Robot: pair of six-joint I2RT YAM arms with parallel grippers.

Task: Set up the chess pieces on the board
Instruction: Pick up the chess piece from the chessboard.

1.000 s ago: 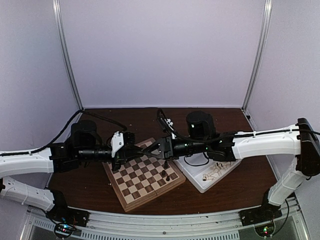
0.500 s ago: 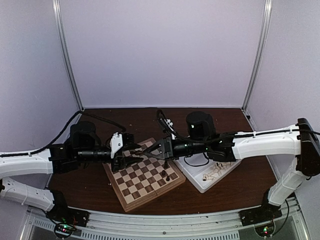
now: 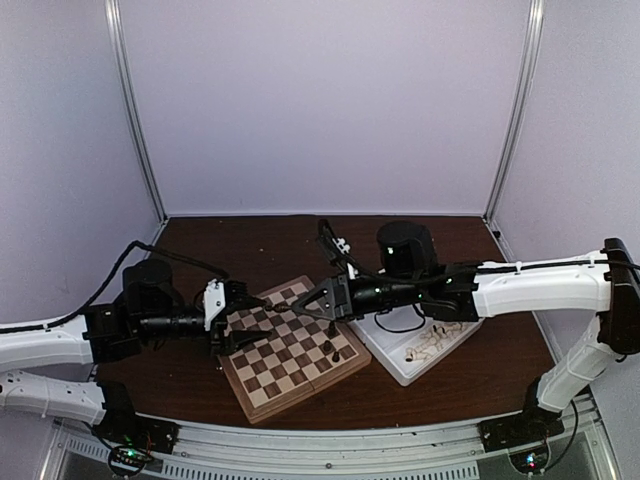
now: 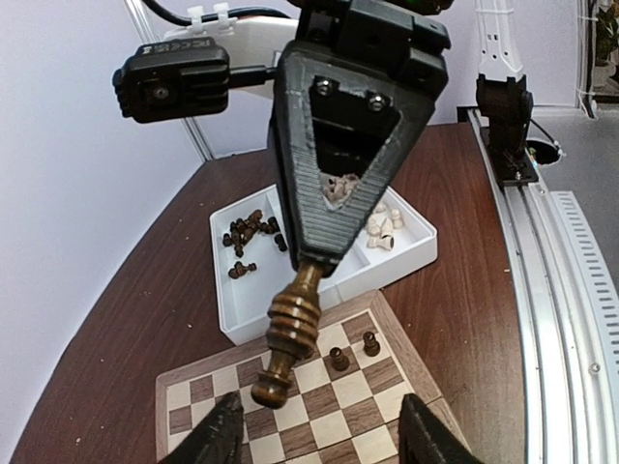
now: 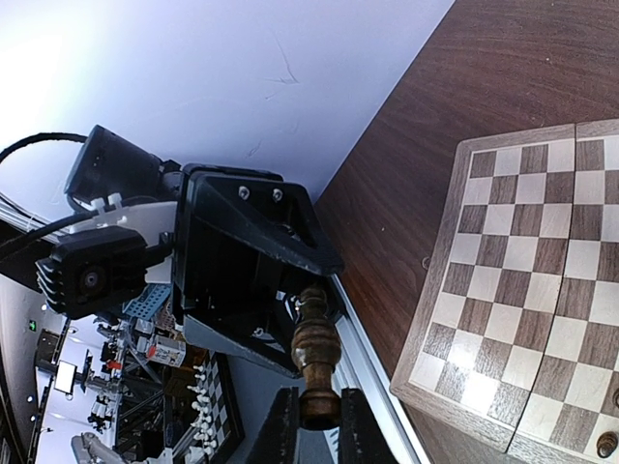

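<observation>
Top view. The board [image 3: 290, 365] sat askew on the brown tabletop [image 3: 490, 385], with the white tray [image 3: 455, 345] against its right side. Three dark pieces [image 3: 332, 352] stood near the board's right edge. The left pincer [image 3: 255, 326] and right pincer [image 3: 285, 321] met tip to tip above the board's far-left edge. What lay between them was too small to make out.

Left wrist. The right pincer was clamped on one end of a dark turned chessman [image 4: 290, 329], which hung tilted over the board. The left pincer's fingers [image 4: 221, 437] stood apart either side of its free end, clear of it. The tray held spare dark pieces [image 4: 247, 237] in one compartment and pale pieces [image 4: 382, 222] in the other. The label on the wrist camera [image 4: 169, 82] was unreadable.

Right wrist. The chessman was gripped between the near fingertips. The left pincer was opposite, gaping.

Against a second earlier: the left pincer had drawn back leftward and its jaws had parted. The right jaws had closed.
</observation>
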